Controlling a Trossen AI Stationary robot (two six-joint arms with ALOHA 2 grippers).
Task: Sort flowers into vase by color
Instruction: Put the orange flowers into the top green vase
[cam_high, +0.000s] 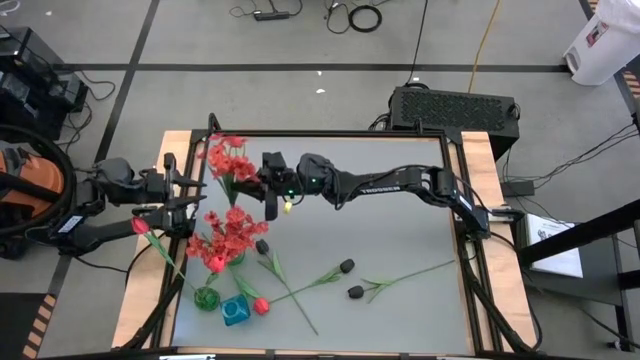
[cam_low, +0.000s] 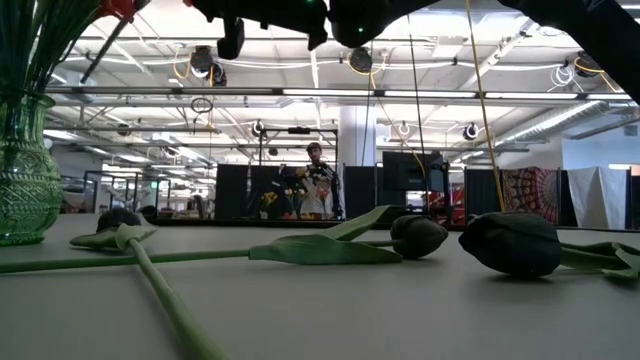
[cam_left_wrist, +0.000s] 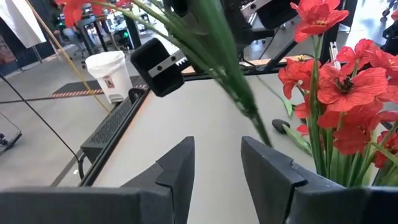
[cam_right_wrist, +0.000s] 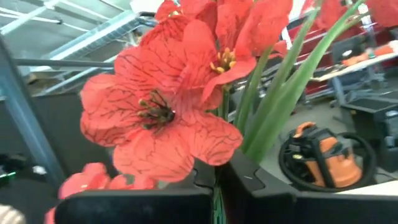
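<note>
Flowers: a red frilly spray (cam_high: 228, 160) is held in the air above the table's far-left part by the right end effector (cam_high: 272, 176), whose fingers are closed on its green stems, as the right wrist view shows. A second red cluster (cam_high: 228, 238) stands in a green glass vase (cam_low: 25, 170) toward the near-left corner. A blue vase (cam_high: 235, 311) sits beside it at the near edge. Three black buds (cam_high: 346, 267) and loose stems lie on the table's middle, not yet sorted.

The left end effector (cam_left_wrist: 214, 168) hovers at the left edge with its fingers parted and nothing between them; a leafy stem (cam_left_wrist: 217, 56) crosses in front of it.

Risks, as judged:
- The two arms work close together; a careless approach could knock the spray or make the end effectors collide.
- The grip sits on thin stems; a sideways pull could let them slip or bend.
- The standing vase is near; a sweeping stem could tip it.
</note>
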